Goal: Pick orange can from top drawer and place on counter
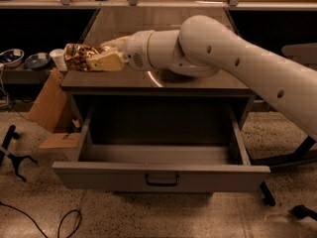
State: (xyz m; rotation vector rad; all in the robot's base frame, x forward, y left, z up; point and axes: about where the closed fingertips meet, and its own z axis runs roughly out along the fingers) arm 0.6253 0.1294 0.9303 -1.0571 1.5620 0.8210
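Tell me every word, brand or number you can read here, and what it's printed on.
No text can be read anywhere.
The orange can, gripped by the gripper over the left end of the counter: mottled print only, no legible brand.
The top drawer, pulled open: plain front, no label.
The white cup left of the counter: no lettering to be made out.

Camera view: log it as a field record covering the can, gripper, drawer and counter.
orange can: held in the gripper, at the counter's left front corner
gripper: shut on the orange can, at the counter's left edge
can touching counter: cannot tell
top drawer: pulled open, no can visible inside
counter: dark glossy top, arm reaching across it from the right
nearby: white paper cup just left of the can, off the counter
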